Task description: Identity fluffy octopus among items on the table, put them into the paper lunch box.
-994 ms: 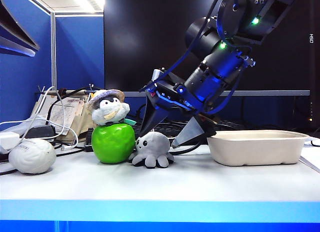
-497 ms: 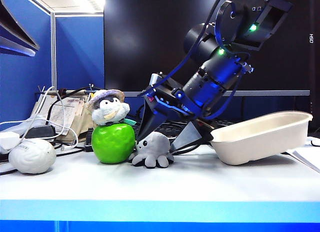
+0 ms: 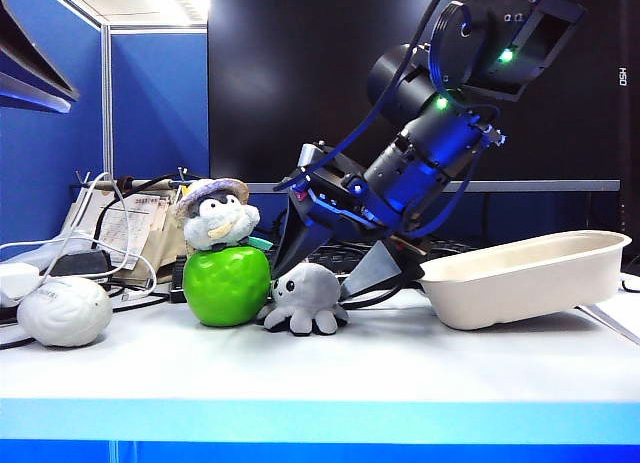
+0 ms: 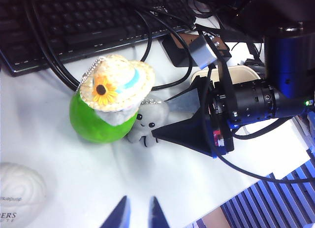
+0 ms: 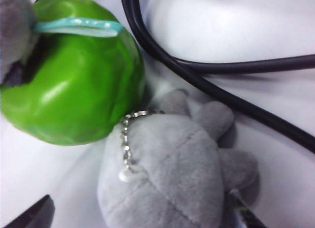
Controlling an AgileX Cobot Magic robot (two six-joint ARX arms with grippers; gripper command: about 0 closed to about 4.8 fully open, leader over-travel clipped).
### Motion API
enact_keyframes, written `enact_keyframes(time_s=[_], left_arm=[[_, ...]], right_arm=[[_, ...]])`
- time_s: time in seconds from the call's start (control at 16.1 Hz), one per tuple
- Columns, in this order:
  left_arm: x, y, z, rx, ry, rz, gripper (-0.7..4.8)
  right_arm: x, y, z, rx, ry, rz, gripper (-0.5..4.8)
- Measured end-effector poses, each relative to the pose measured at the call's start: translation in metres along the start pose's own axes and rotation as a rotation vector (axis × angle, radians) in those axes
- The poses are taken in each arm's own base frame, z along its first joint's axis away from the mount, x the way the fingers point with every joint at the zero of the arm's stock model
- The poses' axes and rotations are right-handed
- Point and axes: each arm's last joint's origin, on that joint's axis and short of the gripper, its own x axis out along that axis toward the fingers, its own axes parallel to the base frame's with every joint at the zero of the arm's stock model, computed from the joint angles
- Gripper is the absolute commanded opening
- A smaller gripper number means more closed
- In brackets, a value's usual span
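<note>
Grasp step: my right tool [image 3: 325,265] straddles the fluffy octopus [image 3: 305,298], fingers spread, nothing gripped — next, clench. Left tool [image 4: 137,215] released, well back; paper lunch box [image 3: 525,278] sits tilted.

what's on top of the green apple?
A grey-white plush bird in a tan hat sits on the green apple. From above, its hat hides the apple's top; the contact underneath isn't visible.
</note>
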Motion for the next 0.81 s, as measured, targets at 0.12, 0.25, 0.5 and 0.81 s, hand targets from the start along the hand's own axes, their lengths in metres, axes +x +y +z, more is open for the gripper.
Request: enact_keyframes(time_s=[0.12,0.25,0.5,0.81], left_arm=[[0.0,0.0,0.0,0.0,0.0,0.0,0.62],[0.0,0.0,0.0,0.0,0.0,0.0,0.62],[0.0,0.0,0.0,0.0,0.0,0.0,0.62],[0.0,0.0,0.0,0.0,0.0,0.0,0.62]], right_arm=[[0.0,0.0004,0.0,-0.001,0.001,0.015,4.25],[0.0,0.0005,0.0003,-0.003,-0.002,0.018,3.83],[0.0,0.0003,0.0007,-0.004,-0.006,0.01,3.34],[0.0,0.0,0.0015,-0.007,-0.014,-0.005,2.54]])
